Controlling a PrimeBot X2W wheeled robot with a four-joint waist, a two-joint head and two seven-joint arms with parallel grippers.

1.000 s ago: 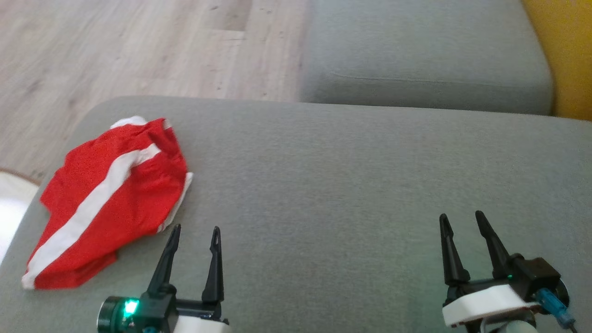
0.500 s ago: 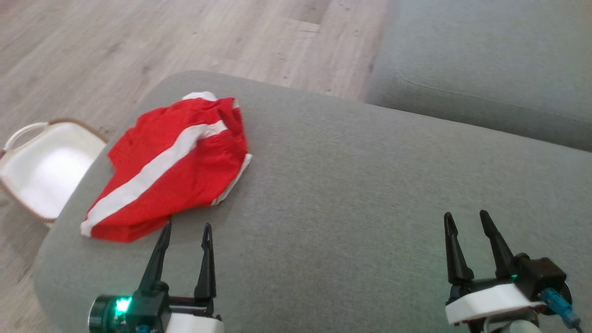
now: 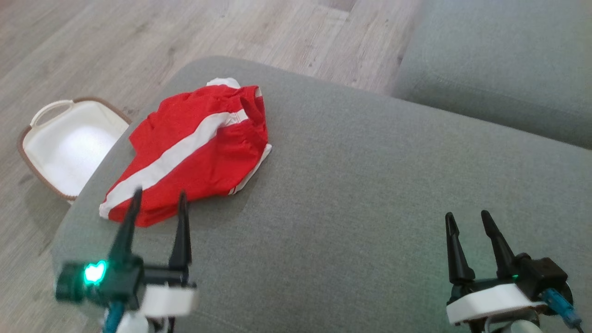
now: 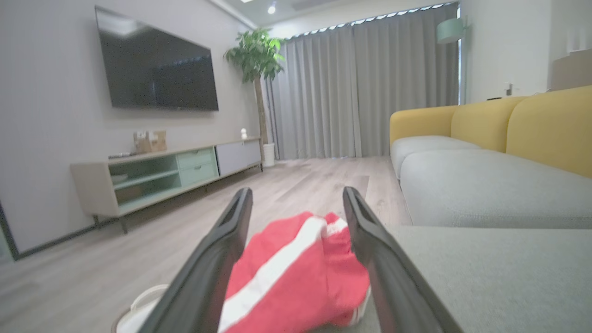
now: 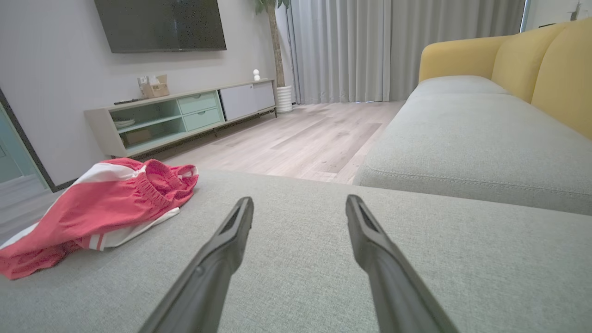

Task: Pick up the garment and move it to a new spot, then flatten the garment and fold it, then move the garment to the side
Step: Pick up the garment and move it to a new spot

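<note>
- The garment is bright red cloth with one broad white band running slantwise along its length and thin white trim at the hem edges.
- From the right wrist camera I see a gathered, elastic-looking waistband at its far end, folded over on itself.
- It lies rumpled and partly doubled over, not spread flat, with white hem poking out beneath the red on the side towards the cushion's middle.
- It sits on the grey cushion, at that cushion's far left corner, its long edge close to the cushion's left rim.
- My left gripper is released, fingers spread wide, holding nothing; it hangs over the cushion's left side at the garment's near end.
- In the left wrist camera the garment sits framed between those two fingers; I cannot tell whether the tips touch the cloth.
- My right gripper is also released and empty, over the cushion's near right part, well apart from the garment.
- A white basket with a brown rim stands on the wooden floor, just off the cushion's left edge.
- Small boxes on the TV unit beyond the cushion carry markings too small for me to read.
</note>
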